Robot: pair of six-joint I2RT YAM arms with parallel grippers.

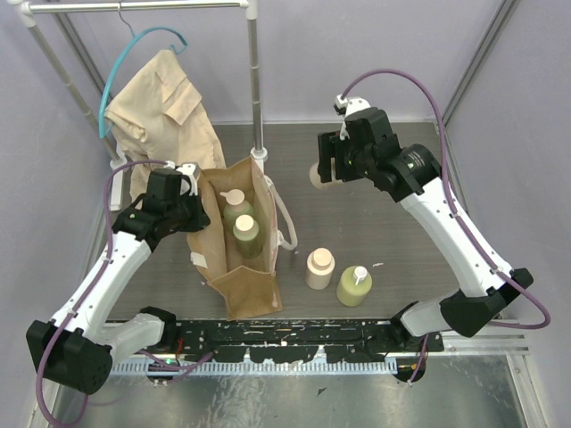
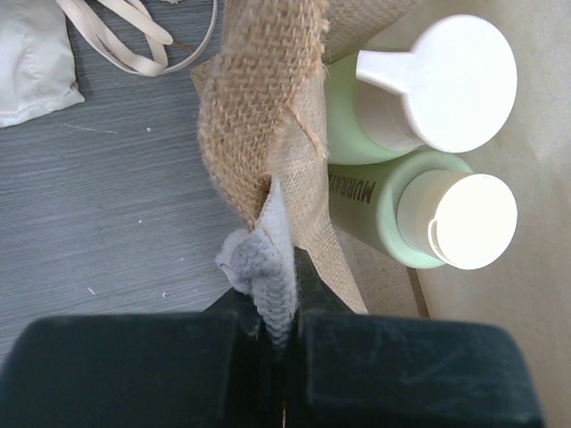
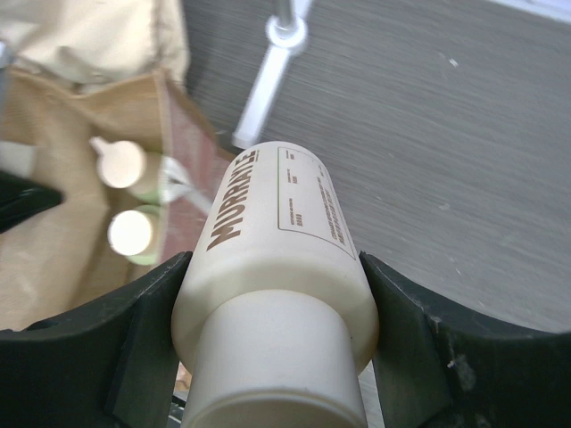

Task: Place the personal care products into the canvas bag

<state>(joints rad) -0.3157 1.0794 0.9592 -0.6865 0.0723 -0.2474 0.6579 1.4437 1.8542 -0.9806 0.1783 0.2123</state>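
Above grey table [image 1: 384, 209] (lilac walls [image 1: 357, 53]), left jaws pinch bag [image 1: 254, 290], right jaws grip bottle [image 3: 277, 232].

Right wrist view: beige-peach plastic bottle [image 3: 277, 241] has its cream cap blurred and cut off by the bottom edge; small label print unreadable. Tall tan-brown canvas bag [image 3: 53, 259] behind it is out of focus. Top view: same bottle almost wholly hidden behind the right gripper [image 1: 326, 171]. Two olive-green plastic bottles [image 1: 236, 209] [image 1: 247, 234] in the bag show caps, shoulders and part of their bodies. Left wrist view: left gripper [image 2: 284, 357] blurred, cut off at the bottom edge.
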